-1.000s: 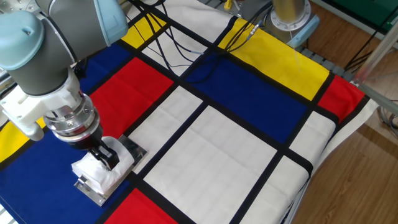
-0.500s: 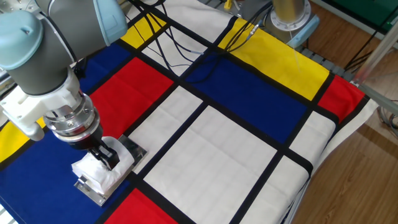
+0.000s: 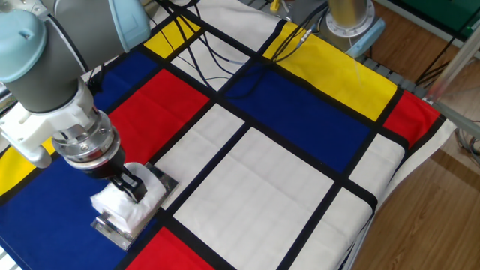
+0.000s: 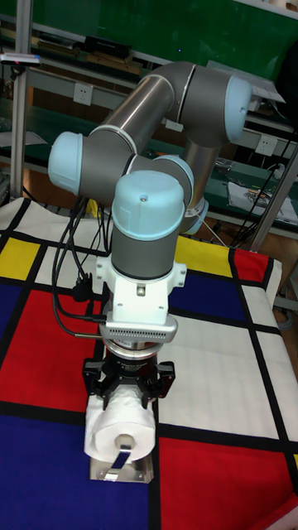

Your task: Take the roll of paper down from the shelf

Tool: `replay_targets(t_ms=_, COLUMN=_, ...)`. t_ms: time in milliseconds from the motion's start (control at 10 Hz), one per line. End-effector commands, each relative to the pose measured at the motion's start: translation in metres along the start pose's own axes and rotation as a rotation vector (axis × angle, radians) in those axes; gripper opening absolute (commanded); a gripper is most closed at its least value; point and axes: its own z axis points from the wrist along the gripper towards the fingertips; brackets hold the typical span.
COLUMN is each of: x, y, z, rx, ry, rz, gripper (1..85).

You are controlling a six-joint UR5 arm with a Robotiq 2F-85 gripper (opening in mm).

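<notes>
The roll of paper [image 3: 120,206] is white and bumpy, and its hollow core [image 4: 125,431] faces the tall fixed camera. It sits over the shelf [image 3: 111,229], a shiny silver plate at the near left of the table. A narrow silver upright [image 4: 122,460] of the shelf stands in front of the roll's end. My gripper [image 3: 132,187] comes down from above and is shut on the roll's top, one dark finger [image 4: 94,386] on each side. Whether the roll still touches the plate is hidden by the roll itself.
The table is covered by a cloth [image 3: 255,157] of red, blue, yellow and white panels with black bands. Black cables [image 3: 225,45] lie across the far side. A second arm's base [image 3: 349,19] stands at the far edge. The cloth's right edge [image 3: 390,187] drops to a wooden floor.
The gripper and the roll have shifted slightly up and to the right relative to the silver plate, which has also shifted slightly to the right.
</notes>
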Motion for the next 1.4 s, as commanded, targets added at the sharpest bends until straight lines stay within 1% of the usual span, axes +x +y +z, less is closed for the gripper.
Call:
replay_targets(t_ms=0, x=0.001, y=0.004, z=-0.005, rx=-0.008, ry=0.007, rz=0.001, gripper=1.3)
replay_targets(t_ms=100, x=0.0, y=0.004, z=-0.005, rx=-0.008, ry=0.007, rz=0.001, gripper=1.3)
replay_targets(t_ms=300, x=0.002, y=0.004, z=-0.01, rx=-0.004, ry=0.02, rz=0.0, gripper=1.3)
replay_targets(t_ms=500, x=0.005, y=0.004, z=-0.014, rx=-0.002, ry=0.023, rz=0.0, gripper=1.3)
replay_targets(t_ms=700, x=0.009, y=0.003, z=-0.022, rx=-0.001, ry=0.035, rz=0.0, gripper=1.3)
replay_targets(t_ms=800, x=0.011, y=0.003, z=-0.026, rx=-0.003, ry=0.034, rz=0.0, gripper=1.3)
replay_targets(t_ms=900, x=0.01, y=0.005, z=-0.027, rx=-0.01, ry=0.027, rz=-0.003, gripper=1.3)
replay_targets(t_ms=1100, x=0.002, y=0.01, z=-0.027, rx=-0.031, ry=-0.006, rz=-0.014, gripper=1.3)
replay_targets(t_ms=1300, x=-0.004, y=0.009, z=-0.027, rx=-0.026, ry=-0.025, rz=0.0, gripper=1.3)
